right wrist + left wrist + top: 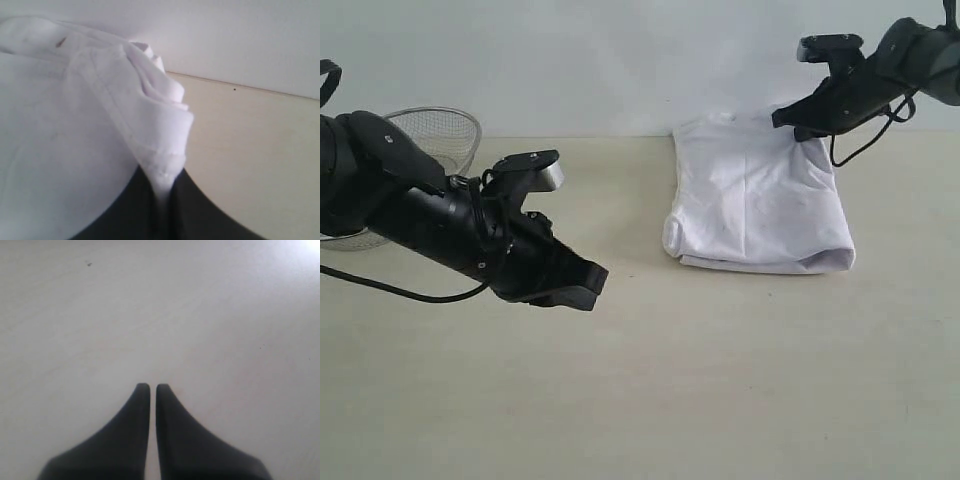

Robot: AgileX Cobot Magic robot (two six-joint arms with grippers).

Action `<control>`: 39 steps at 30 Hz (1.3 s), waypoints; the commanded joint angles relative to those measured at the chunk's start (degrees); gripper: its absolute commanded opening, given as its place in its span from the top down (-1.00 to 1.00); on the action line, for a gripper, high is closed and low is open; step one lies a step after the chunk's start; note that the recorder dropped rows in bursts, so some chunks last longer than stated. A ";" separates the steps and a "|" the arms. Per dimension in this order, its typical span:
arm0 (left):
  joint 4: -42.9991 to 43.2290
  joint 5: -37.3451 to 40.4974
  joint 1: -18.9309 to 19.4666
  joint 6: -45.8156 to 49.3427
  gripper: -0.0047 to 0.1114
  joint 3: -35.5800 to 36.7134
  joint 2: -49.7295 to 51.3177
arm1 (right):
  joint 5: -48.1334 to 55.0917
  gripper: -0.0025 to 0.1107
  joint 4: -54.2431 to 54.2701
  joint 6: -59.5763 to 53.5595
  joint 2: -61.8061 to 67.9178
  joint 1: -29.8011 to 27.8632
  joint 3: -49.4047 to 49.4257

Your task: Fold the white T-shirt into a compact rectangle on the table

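The white T-shirt (755, 200) lies on the pale worktop (720, 390), folded into a rough rectangle. In the exterior view it sits toward 1 o'clock from the middle, with its far edge close to the wall (620, 60). Stacked layers show along its near edge, and the corner at 7 o'clock of the cloth is rounded and slightly puffed.

The right tool (802, 127) reaches in from 2 o'clock and meets the shirt at its far right corner, about 1 o'clock of the garment. It is clamped tight on a bunched fold of the white fabric. In the right wrist view a stitched hem is pinched between the two dark fingers (200, 215), and the cloth rises from them in crumpled ridges. A small orange-brown tag (61, 42) shows on the fabric further along. A black cable (860, 145) loops below this arm.

The left tool (585, 285) is over bare worktop at about 8 o'clock from the middle, well apart from the shirt, with its tip pointing toward 4 o'clock. Its jaws are drawn together with only a hairline slit between them. They hold nothing, and the left wrist view shows only plain worktop with a few tiny dark specks beyond them.

A wire-mesh basket (445, 135) stands at 10 o'clock, partly hidden behind the left arm.
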 commanded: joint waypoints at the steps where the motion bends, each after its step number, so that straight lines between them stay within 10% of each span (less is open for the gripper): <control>1: 0.17 -0.60 -0.11 -0.86 0.84 -0.11 -0.51 | -3.17 0.95 0.15 -0.12 -0.04 -0.65 -0.50; 16: 0.17 -4.50 -0.11 -2.19 0.84 -0.11 -0.51 | -4.54 0.89 0.39 -0.12 -0.04 -0.99 -0.50; 23: 0.17 -4.91 -0.11 -2.19 0.84 -0.11 -0.51 | -0.60 -0.20 0.52 1.13 -0.04 -0.99 -0.50; 26: 0.17 -4.91 -0.11 -2.19 0.84 -0.11 -0.51 | 1.83 -0.33 0.52 1.51 -0.70 -0.99 -0.50; 32: 0.28 -5.80 -0.11 -2.19 0.84 -0.11 -0.51 | 10.12 -0.08 0.09 1.55 -6.98 -0.99 -0.50; 37: 4.93 -8.83 -0.11 -2.19 0.84 -0.24 -0.51 | 25.32 0.95 0.19 2.87 -15.21 -0.99 -0.50; 39: 4.91 -9.56 0.00 -2.19 0.84 -0.24 -0.64 | 30.04 0.96 0.79 2.45 -16.74 -0.99 -0.50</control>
